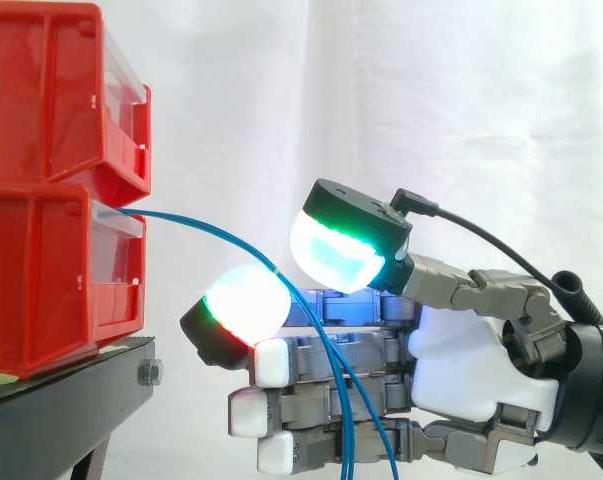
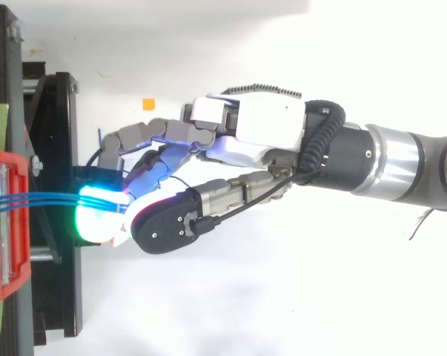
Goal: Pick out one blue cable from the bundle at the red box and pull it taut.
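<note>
Blue cable (image 1: 206,228) is caught between two glowing pads (image 1: 243,305): thumb pad on top, a finger pad underneath, closed to a pinch with barely a gap. The other fingers (image 1: 311,405) are partly curled below. The hand (image 1: 461,365) sits near the bins, pads level with the lower bin (image 1: 41,280). The cable leaves that bin's front lip and arcs gently to the pads, a slack curve rather than a straight line. It then drops in front of the partly curled fingers and off the bottom edge. From above we see the bundle (image 2: 45,199) as several strands side by side from bin to pads; we can't tell how many are in the pinch. The upper bin (image 1: 51,90) is stacked on the lower, both on the black stand (image 1: 71,390). The arm (image 2: 401,159) comes in from the right, white curtain (image 1: 461,100) behind.
</note>
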